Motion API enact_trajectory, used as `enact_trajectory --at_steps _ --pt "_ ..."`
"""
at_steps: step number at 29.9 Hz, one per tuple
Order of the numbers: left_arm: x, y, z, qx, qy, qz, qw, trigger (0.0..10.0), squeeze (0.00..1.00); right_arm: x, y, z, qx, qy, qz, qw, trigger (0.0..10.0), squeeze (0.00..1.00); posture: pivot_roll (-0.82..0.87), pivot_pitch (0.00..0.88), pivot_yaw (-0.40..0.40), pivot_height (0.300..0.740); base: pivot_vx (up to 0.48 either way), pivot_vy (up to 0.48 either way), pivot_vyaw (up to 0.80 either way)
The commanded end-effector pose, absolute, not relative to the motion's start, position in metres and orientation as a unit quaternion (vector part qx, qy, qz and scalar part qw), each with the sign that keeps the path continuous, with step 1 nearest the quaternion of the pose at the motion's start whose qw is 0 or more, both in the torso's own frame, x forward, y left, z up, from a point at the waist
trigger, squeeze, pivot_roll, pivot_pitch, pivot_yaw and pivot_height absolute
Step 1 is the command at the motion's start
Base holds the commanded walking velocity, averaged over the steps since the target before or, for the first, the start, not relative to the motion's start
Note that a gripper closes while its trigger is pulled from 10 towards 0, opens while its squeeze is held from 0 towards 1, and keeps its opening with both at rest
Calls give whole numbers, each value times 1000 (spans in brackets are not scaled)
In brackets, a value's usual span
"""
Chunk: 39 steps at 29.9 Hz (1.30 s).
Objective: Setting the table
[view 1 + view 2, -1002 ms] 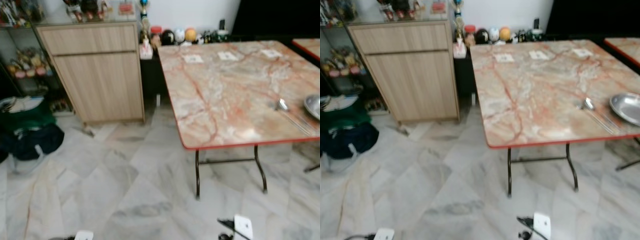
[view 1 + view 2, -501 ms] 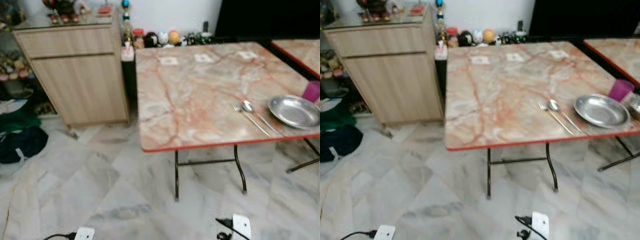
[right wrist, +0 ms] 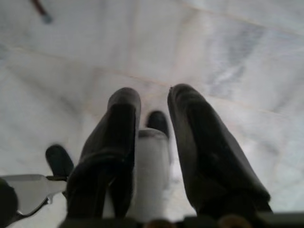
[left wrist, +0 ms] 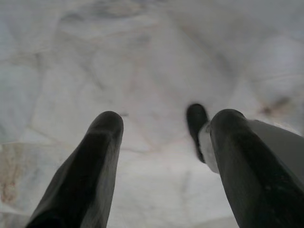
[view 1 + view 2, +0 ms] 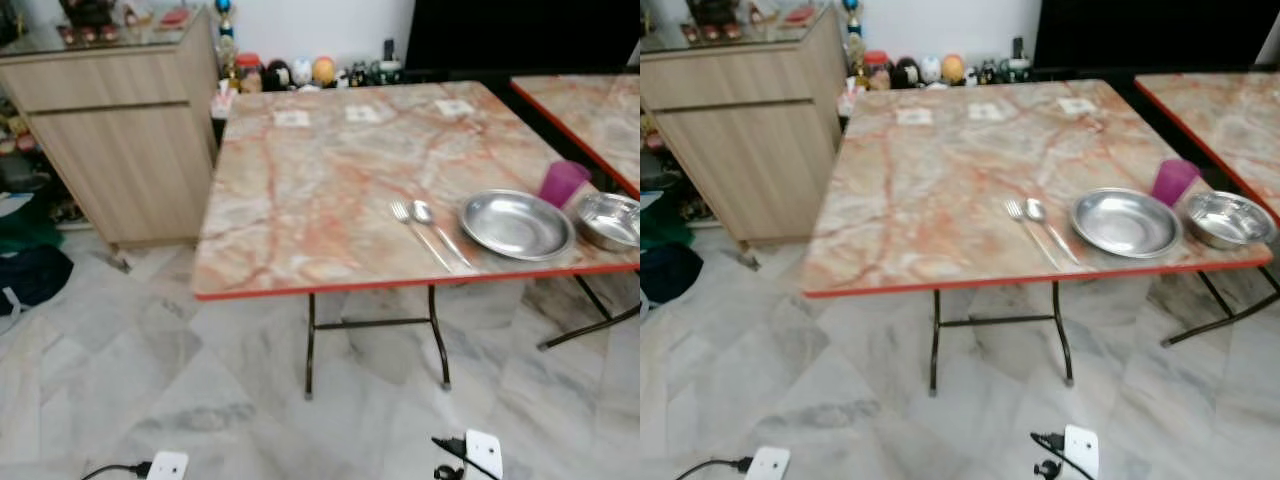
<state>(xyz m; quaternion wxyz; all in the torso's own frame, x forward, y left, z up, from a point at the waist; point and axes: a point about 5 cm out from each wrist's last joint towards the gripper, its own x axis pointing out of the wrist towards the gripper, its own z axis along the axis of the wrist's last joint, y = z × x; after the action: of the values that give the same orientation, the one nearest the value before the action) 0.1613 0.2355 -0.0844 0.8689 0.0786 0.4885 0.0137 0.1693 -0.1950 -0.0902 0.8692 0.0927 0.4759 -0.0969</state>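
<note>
A square table (image 5: pixel 320 190) with a marbled pink top and red rim stands ahead on thin black legs. Near its right front edge a fork (image 5: pixel 420 232) and a spoon (image 5: pixel 440 228) lie side by side, left of a steel plate (image 5: pixel 516 224). A steel bowl (image 5: pixel 608 220) and a purple cup (image 5: pixel 563 182) sit just right of the plate. Both arms hang low over the floor tiles. My left gripper (image 4: pixel 166 118) is open wide with nothing between its fingers. My right gripper (image 3: pixel 154 95) holds nothing, with a narrow gap between its fingers.
A wooden cabinet (image 5: pixel 110 130) stands left of the table, with small ornaments (image 5: pixel 300 72) lined along the back wall. A second table (image 5: pixel 590 100) adjoins on the right. Dark bags (image 5: pixel 30 270) lie on the floor at far left. White marble floor lies between me and the table.
The camera has swung to the right, so the table sits further left in view. The bowl has come fully into sight. Nothing on the table has moved.
</note>
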Motion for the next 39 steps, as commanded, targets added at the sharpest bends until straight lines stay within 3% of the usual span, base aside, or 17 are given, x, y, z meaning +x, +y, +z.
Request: enact_trajectory --at_steps 1,7,14,31,39 --pt "155 240 -86 85 498 15 863 10000 0 173 -192 -89 99 470 -97 872 10000 0 -86 0 42 740 0 -420 0" --pt "157 241 -85 89 498 11 863 10000 0 173 -190 -89 97 470 -94 872 10000 0 -93 0 52 740 0 -417 0" --pt "156 240 -86 92 501 8 861 10000 0 175 -190 -88 77 467 -80 877 10000 0 -103 0 56 740 0 0 0" --pt "147 246 -88 92 514 10 853 10000 0 179 -192 -85 73 450 -73 887 10000 0 -105 0 49 740 0 0 768" --pt "145 246 -88 79 509 18 857 10000 0 180 -193 -84 84 436 -82 892 10000 0 -99 0 32 740 0 0 0"
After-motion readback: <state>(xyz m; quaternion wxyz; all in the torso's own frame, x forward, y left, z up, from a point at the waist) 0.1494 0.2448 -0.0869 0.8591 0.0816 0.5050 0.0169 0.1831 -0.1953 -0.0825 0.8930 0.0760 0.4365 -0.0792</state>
